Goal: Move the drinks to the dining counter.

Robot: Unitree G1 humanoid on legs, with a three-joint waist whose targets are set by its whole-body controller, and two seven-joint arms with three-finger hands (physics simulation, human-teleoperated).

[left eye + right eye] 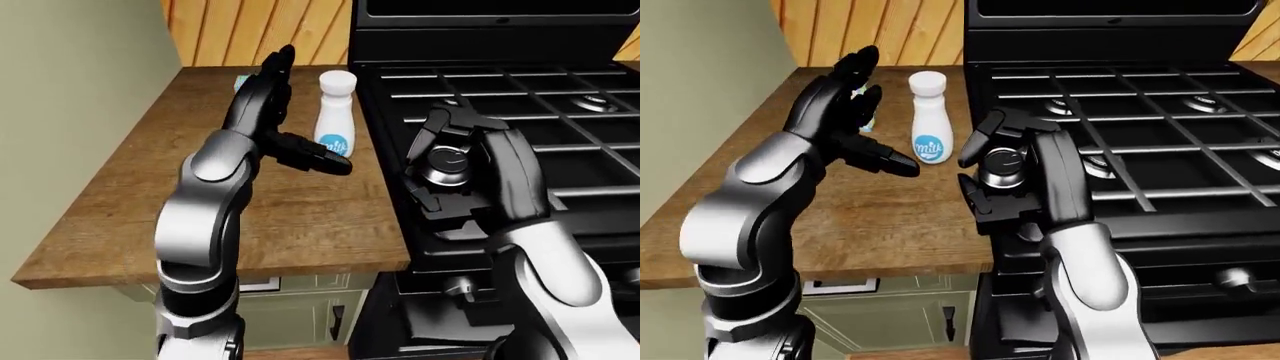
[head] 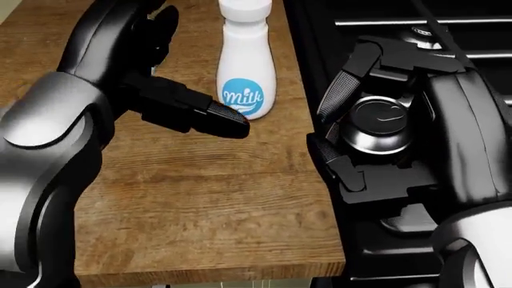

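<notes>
A white milk bottle (image 2: 246, 72) with a blue "Milk" label stands upright on the wooden counter (image 1: 130, 225), close to its right edge by the stove. My left hand (image 1: 303, 112) is open just left of the bottle, fingers pointing up and thumb reaching toward the bottle's base, not closed round it. My right hand (image 1: 440, 161) is shut on a silver can with a dark round top (image 2: 377, 123) and holds it over the stove's left edge, to the right of the bottle.
A black gas stove (image 1: 540, 97) with grates fills the right side. A small light-blue object (image 1: 869, 112) sits on the counter behind my left hand, mostly hidden. A wood-panelled wall (image 1: 250, 30) runs along the top; a green wall (image 1: 70, 112) bounds the left.
</notes>
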